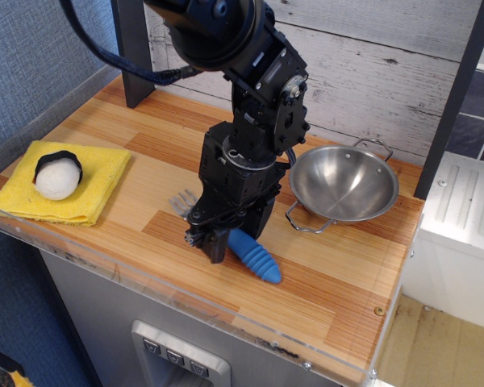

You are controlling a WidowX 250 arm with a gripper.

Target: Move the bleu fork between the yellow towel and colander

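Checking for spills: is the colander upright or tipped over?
Upright. The colander sits on the counter with its open side up, inside empty, both wire handles level.

No writing, label, brand, number or sign can be read anywhere in this view. The black arm, the wooden desk [339, 266] and the grey panel under its front edge all show plain surfaces, and the three small buttons [175, 355] on that panel are too small to make out any marking.
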